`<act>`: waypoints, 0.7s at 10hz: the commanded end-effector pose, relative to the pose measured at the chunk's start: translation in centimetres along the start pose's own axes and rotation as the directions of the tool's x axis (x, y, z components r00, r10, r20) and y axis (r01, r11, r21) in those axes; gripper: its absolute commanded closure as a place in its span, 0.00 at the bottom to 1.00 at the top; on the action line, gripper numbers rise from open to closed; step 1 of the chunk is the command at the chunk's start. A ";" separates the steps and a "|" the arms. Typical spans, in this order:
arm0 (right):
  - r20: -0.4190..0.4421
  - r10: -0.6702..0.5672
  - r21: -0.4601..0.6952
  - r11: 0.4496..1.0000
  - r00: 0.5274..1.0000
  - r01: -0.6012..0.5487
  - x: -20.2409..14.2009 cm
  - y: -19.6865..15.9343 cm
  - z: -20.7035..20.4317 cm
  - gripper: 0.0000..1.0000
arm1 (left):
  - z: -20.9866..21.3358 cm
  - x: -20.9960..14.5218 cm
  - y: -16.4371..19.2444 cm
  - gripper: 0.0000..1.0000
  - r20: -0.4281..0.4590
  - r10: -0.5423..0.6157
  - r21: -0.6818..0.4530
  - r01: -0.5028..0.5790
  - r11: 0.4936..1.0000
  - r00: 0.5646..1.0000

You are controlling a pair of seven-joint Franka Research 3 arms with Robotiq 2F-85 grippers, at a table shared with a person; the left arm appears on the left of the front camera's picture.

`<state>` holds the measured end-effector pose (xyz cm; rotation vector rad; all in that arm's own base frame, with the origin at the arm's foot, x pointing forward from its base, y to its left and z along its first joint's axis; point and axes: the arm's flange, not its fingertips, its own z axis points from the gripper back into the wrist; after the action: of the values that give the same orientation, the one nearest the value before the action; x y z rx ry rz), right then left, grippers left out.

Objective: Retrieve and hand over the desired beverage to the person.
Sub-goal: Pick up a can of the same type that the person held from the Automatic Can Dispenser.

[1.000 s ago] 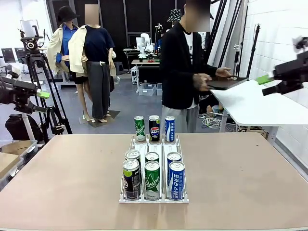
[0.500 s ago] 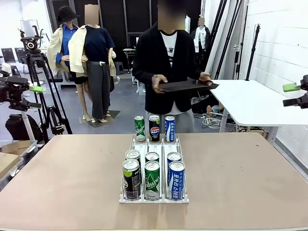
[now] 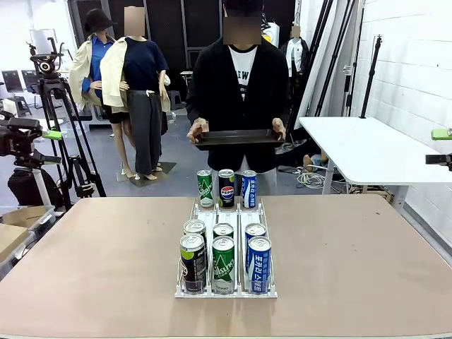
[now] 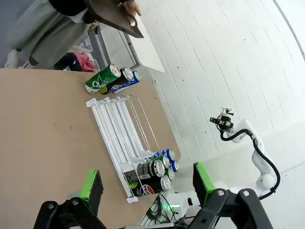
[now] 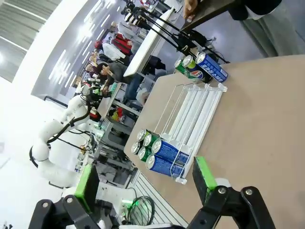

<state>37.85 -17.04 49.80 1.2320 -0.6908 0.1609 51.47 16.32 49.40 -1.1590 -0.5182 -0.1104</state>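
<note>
1. My left gripper (image 4: 147,183) hangs wide open and empty; my right gripper (image 5: 145,179) too.
2. On the tan table (image 3: 353,268), a can rack (image 3: 233,213) sits dead centre, with three cans (image 3: 226,188) at its twelve o'clock end and six cans (image 3: 223,265) at six.
3. The person (image 3: 240,92) stands at twelve o'clock with a black tray (image 3: 239,137); a white side table (image 3: 360,148) sits at two.

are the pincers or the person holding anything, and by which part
The left pincer and right pincer stand open and empty. The person in the black jacket holds a flat dark rectangular tray by its two short ends, one hand on each.
</note>
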 end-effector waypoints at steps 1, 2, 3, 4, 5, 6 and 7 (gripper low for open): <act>0.017 -0.011 0.020 1.000 1.000 0.010 0.6 -0.8 0.1 0.00 | 0.7 0.5 0.2 0.00 0.022 -0.003 -0.035 0.004 0.999 1.000; 0.013 -0.013 0.035 0.999 1.000 0.012 0.6 -0.7 0.1 0.00 | 0.7 0.5 0.0 0.00 0.016 -0.008 -0.036 0.008 0.999 1.000; 0.002 -0.015 -0.001 1.000 1.000 0.015 -0.1 -0.6 0.2 0.00 | 0.6 0.5 -0.2 0.00 0.009 -0.033 -0.024 0.033 0.999 0.999; 0.002 -0.015 -0.001 1.000 1.000 0.015 -0.1 -0.6 0.2 0.00 | 0.1 0.1 -0.9 0.00 -0.009 -0.087 0.068 0.087 0.994 0.996; 0.002 -0.015 -0.001 1.000 1.000 0.015 -0.1 -0.6 0.2 0.00 | 0.4 0.0 0.2 0.00 0.008 0.001 -0.010 -0.001 1.000 1.000; 0.002 -0.015 -0.001 1.000 1.000 0.015 -0.1 -0.6 0.2 0.00 | 0.4 0.0 0.2 0.00 0.008 0.001 -0.010 -0.001 1.000 1.000; 0.002 -0.015 -0.001 1.000 1.000 0.015 -0.1 -0.6 0.2 0.00 | 0.4 0.0 0.2 0.00 0.008 0.001 -0.010 -0.001 1.000 1.000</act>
<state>38.12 -17.44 49.09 1.2300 -0.6748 0.1393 51.43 16.60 49.28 -1.1471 -0.5284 -0.1203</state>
